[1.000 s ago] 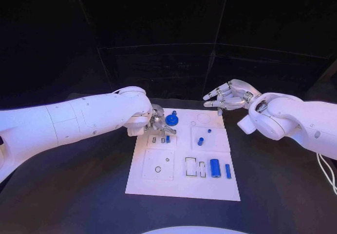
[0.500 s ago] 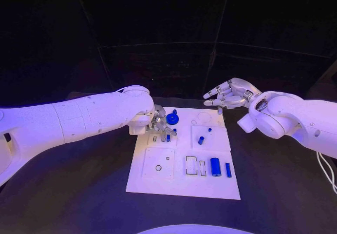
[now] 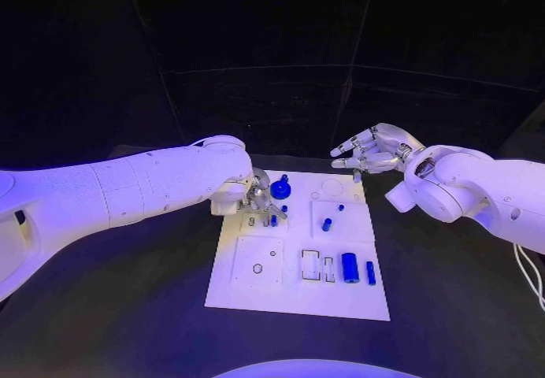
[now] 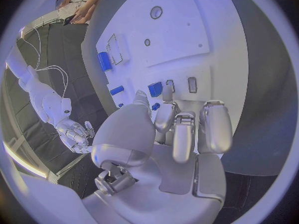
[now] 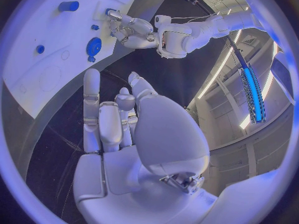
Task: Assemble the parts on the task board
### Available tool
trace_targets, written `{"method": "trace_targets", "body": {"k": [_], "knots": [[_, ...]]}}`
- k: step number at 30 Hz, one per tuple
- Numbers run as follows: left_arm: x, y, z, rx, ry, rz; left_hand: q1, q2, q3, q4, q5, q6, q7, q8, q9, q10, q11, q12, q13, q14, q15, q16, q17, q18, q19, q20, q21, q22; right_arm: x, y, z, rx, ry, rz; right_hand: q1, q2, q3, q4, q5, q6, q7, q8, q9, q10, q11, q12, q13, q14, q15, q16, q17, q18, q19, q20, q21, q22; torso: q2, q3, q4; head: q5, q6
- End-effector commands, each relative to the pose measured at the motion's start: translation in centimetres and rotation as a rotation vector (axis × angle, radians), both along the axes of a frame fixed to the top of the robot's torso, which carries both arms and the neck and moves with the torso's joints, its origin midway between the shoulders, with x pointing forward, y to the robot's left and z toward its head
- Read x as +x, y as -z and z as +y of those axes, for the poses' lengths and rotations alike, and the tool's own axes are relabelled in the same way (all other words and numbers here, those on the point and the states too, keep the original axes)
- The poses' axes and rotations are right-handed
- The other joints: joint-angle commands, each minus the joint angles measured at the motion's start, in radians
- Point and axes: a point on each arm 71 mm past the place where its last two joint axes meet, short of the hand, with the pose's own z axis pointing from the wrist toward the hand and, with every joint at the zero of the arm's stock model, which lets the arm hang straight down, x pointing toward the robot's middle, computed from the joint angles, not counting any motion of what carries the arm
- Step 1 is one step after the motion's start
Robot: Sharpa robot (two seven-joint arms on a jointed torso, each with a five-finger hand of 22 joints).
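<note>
- Board [image 3: 298, 293], a white plate, lies lengthwise in the middle of the black counter [image 3: 125, 299], with bare counter along both long sides and its near edge.
- Left hand [image 3: 257, 201] hangs over the board's far left corner, fingers curled down among small blue parts there; whether it grips one, I cannot tell from the head view.
- Left wrist view: its fingertips [image 4: 164, 122] sit just beside a blue block [image 4: 155, 89] and two small slots, without clearly pinching anything.
- Round blue knob [image 3: 280, 189] stands just beside that hand.
- Right hand [image 3: 372, 152] hovers off the board's far right corner, fingers apart and loosely curled, holding nothing.
- Two blue cylinders [image 3: 350, 267] lie near the board's right edge, well apart from both hands.
- Right wrist view shows the knob [image 5: 93, 46] and the left hand [image 5: 132, 31] across the board.
</note>
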Motion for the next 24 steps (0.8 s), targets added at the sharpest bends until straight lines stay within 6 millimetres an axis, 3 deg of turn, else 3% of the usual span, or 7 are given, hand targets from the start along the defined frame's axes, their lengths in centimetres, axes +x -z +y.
{"method": "trace_targets", "body": {"k": [1,17,24], "knots": [[-0.06,0.02,-0.11,0.013,0.011,0.009,0.013,-0.001,0.010,-0.001,0.004,-0.005,0.000,0.005,0.003,-0.006,0.003,-0.002,0.001,0.104,0.004,0.003,0.263,-0.015,-0.004,0.003,-0.004,0.001,0.09,-0.22,0.05,0.001,0.004,-0.015,-0.005,0.006,0.000,-0.001,0.010,-0.005,-0.001,0.000,-0.001,-0.008,0.003,-0.002,0.000,0.025,0.002,-0.003,0.002,0.005,0.005,0.002,-0.004,-0.001,0.000,0.0003,0.0000,-0.002,-0.002],[0.01,0.02,-0.42,0.005,0.015,0.010,0.061,0.012,0.056,-0.012,0.005,-0.014,0.000,0.010,0.018,-0.007,0.004,-0.001,0.004,0.104,0.004,0.003,0.263,-0.015,-0.006,0.004,-0.004,0.004,0.17,-0.25,0.15,0.002,0.004,-0.022,-0.004,0.007,0.002,-0.001,0.019,-0.007,0.000,0.000,-0.001,-0.008,0.003,-0.001,0.001,0.026,0.002,-0.001,0.005,0.005,0.005,0.002,-0.004,-0.001,0.000,0.0005,-0.0006,-0.003,-0.005],[-0.13,0.07,-0.77,-0.023,0.012,0.036,0.176,0.042,0.162,-0.070,0.009,-0.028,-0.010,0.003,0.024,-0.011,-0.006,-0.005,0.003,0.104,-0.003,0.003,0.263,-0.015,-0.008,-0.002,-0.005,0.007,0.25,-0.22,0.15,0.000,0.005,-0.021,-0.004,0.007,0.002,-0.001,0.019,-0.007,0.000,0.000,-0.001,-0.008,0.003,-0.001,0.001,0.026,0.002,-0.001,0.005,0.005,0.005,0.002,-0.004,-0.001,0.000,0.0002,0.0001,-0.004,-0.007]]}}
